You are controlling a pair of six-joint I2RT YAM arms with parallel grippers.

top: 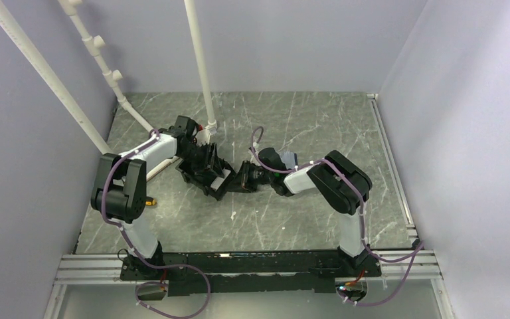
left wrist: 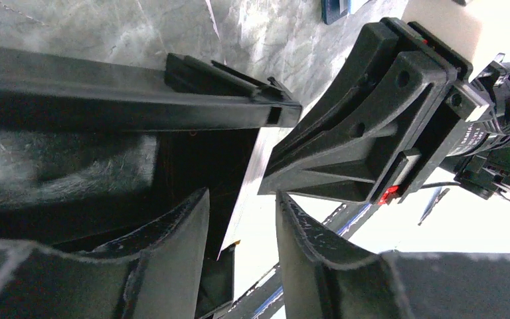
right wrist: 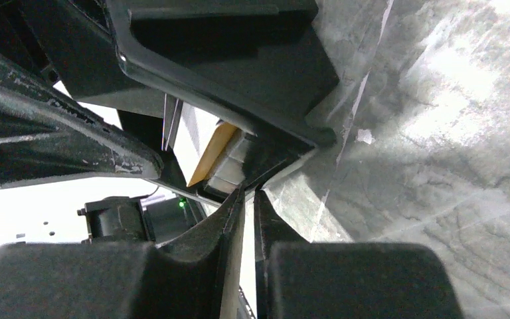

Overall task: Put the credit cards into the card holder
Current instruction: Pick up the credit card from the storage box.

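Beside the black bin (top: 202,183), left end effector (left wrist: 242,196) gapes open, right end effector (right wrist: 249,194) pinches its edge.

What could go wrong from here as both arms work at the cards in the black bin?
Both grippers crowd the black bin; the right gripper and left gripper could collide.
The orange-tan card leans deep in a bin corner, so a pinch might slip off.
The card holder lies apart from the bin, so a carried card might drop.
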